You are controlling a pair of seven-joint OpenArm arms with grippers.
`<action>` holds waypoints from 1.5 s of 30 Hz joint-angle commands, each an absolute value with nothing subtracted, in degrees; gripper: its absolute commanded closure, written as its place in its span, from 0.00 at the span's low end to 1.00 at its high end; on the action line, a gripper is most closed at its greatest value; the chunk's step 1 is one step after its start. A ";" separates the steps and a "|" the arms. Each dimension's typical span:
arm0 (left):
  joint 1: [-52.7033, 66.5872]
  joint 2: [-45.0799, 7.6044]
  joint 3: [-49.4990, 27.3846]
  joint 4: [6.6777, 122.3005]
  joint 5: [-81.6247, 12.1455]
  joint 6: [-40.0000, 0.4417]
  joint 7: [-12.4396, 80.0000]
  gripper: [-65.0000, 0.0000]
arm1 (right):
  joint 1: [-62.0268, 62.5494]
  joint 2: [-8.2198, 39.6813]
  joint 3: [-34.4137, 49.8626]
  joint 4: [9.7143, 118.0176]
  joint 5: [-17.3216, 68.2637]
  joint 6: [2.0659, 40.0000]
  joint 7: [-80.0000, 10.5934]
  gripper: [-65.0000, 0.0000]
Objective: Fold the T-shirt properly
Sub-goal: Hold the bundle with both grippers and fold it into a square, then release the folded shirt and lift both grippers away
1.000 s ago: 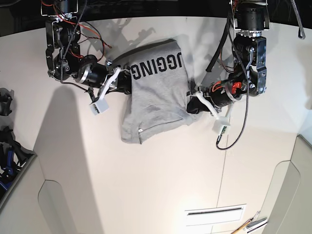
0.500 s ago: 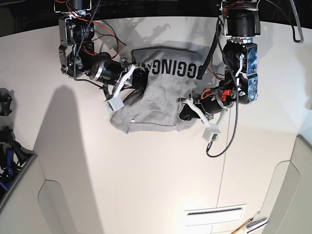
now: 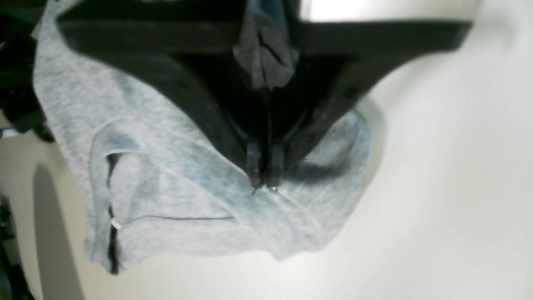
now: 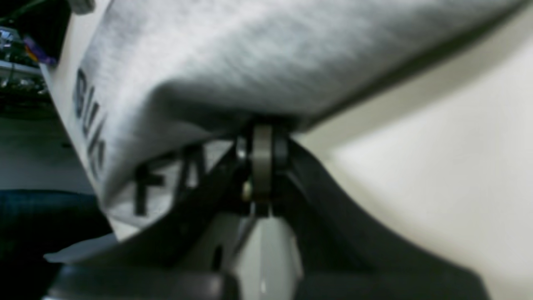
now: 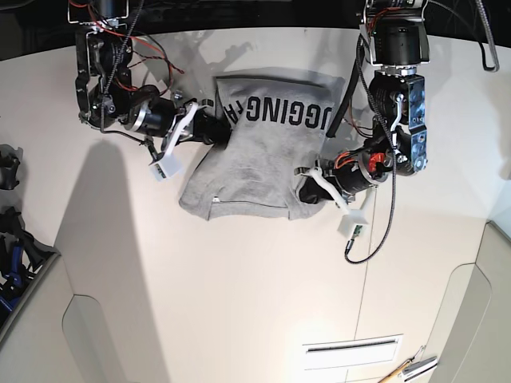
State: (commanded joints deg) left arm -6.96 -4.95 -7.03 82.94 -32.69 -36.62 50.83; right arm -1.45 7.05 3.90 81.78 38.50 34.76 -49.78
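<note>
A cream-white bench (image 5: 239, 303) fills the base view, with a seam running down its right part, a long slot (image 5: 352, 349) near the lower edge, and dark background beyond its far edge. Black gear (image 5: 12, 231) sits at the bench's left border.

The T-shirt (image 5: 263, 152), heather grey, lies bunched on the far middle of the bench, its black lettering facing up along the far side and a hem line showing on the near side.

Both arms reach in low from the far edge toward the T-shirt. The right hand (image 5: 209, 128) meets the shirt's left edge at the lettering; in the right wrist view its fingers are pressed together on a fold of grey cloth (image 4: 262, 137), which drapes over them. The left hand (image 5: 307, 187) sits at the shirt's near right corner; the left wrist view shows it (image 3: 263, 175) closed tight, pinching the fabric (image 3: 175, 175), which spreads wrinkled below.
</note>
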 joint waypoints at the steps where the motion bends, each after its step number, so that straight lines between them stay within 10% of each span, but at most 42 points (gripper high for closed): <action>1: -6.96 -4.95 -7.73 82.91 -32.45 -36.62 50.83 0.97 | -1.48 7.62 4.05 81.78 38.52 34.76 -49.80 1.00; 28: -1.98 -11.62 -9.89 93.41 -46.46 -38.61 55.53 0.97 | -0.49 2.92 9.96 90.32 48.62 35.38 -54.46 1.00; 45: 13.28 -11.60 -29.61 102.32 -55.42 -40.00 60.47 0.97 | -6.85 6.87 0.51 97.03 42.46 35.14 -54.26 1.00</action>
